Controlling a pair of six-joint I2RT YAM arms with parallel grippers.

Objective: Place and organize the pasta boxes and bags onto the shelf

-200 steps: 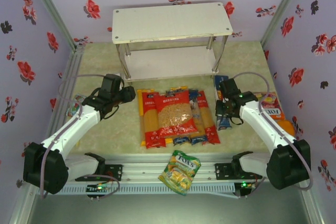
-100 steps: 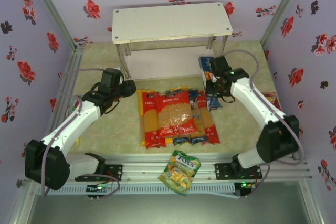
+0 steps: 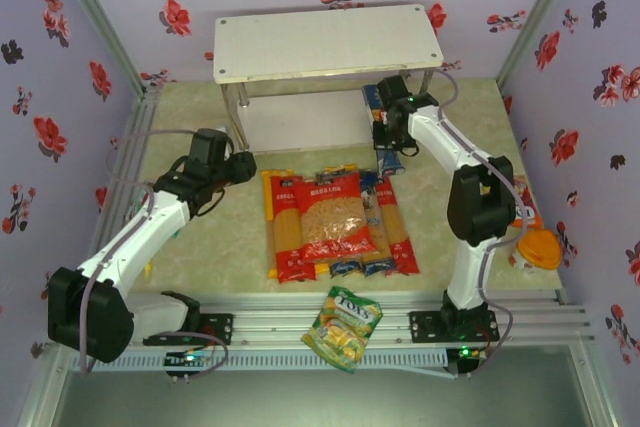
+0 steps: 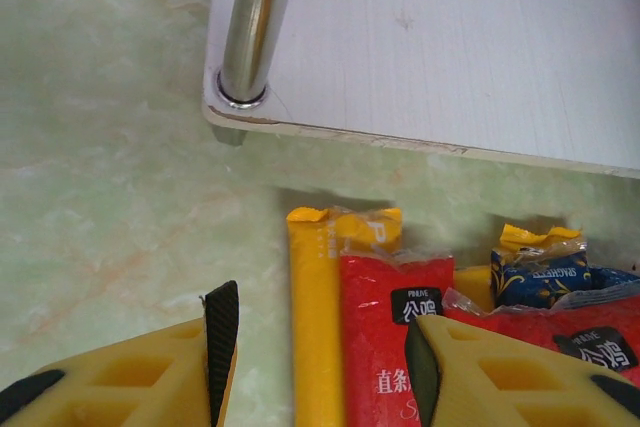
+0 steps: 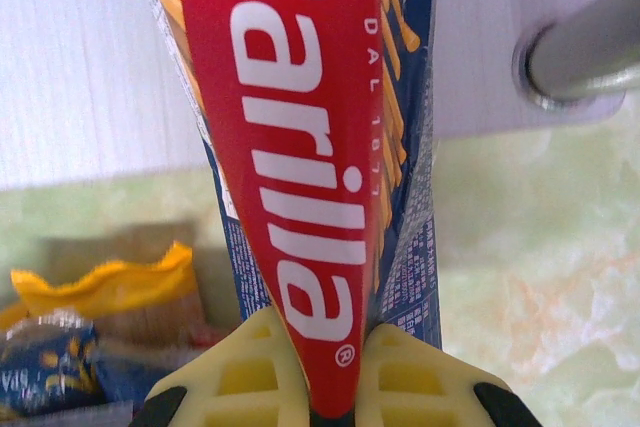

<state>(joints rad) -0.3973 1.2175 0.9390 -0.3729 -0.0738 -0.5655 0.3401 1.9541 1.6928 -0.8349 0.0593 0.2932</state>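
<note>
My right gripper is shut on a dark-blue Barilla box, holding it on edge by its near end. From above, the box hangs at the right front of the shelf, its far end over the lower board beside a metal leg. The other pasta packs lie side by side mid-table. My left gripper is open, with a yellow spaghetti bag and a red bag lying below between its fingers; it hovers at the pile's far left corner.
A green-yellow snack bag lies on the front rail. An orange item sits at the right wall. The shelf's left front leg stands just beyond my left gripper. Dark-blue bag ends stick out of the pile.
The right arm has swung the blue box from the table's right side leftward and away, up to the shelf's lower board. The left arm has hardly moved.
</note>
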